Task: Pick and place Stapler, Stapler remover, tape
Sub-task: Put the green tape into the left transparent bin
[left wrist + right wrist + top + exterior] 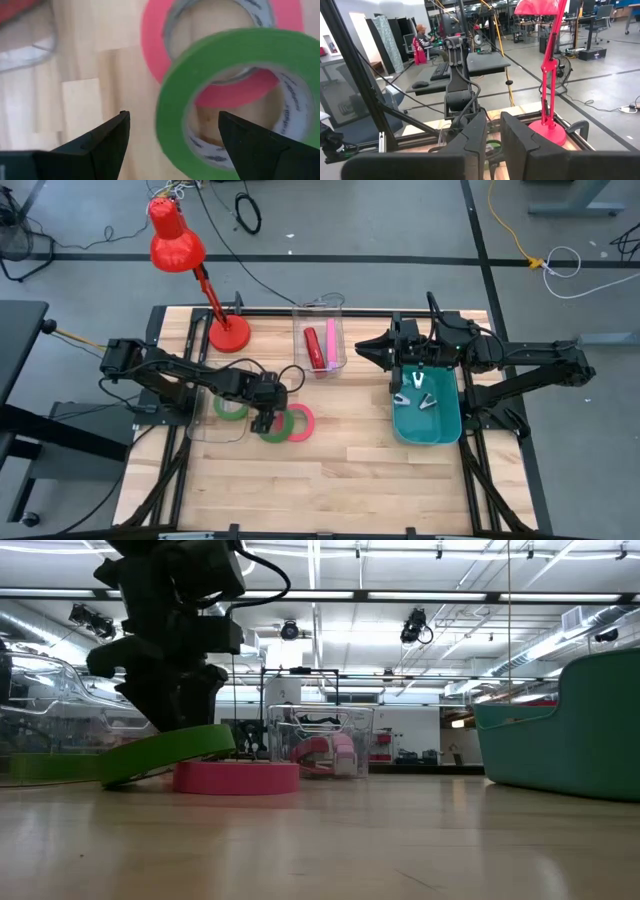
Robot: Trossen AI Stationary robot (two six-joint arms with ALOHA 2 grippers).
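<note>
At the left of the wooden table (pixel 330 470) sits a clear tray (pixel 215 425) holding one green tape ring (pixel 230 408), probably the drop spot for tape. Just right of it, the left gripper (pixel 265 420) hangs over a second green tape ring (pixel 225 100), fingers spread wide on either side of its edge. This ring is tilted, one side propped on the flat pink tape ring (pixel 236 776); the lean likely comes from that overlap. Toward the back stand a red desk lamp (pixel 195 275) and a clear box (pixel 320 340) holding red and pink staplers. At the right, the right gripper (pixel 382 350) waits, jaws nearly closed and empty, beside a teal bin (pixel 428 420) containing metal staple removers (pixel 420 392).
</note>
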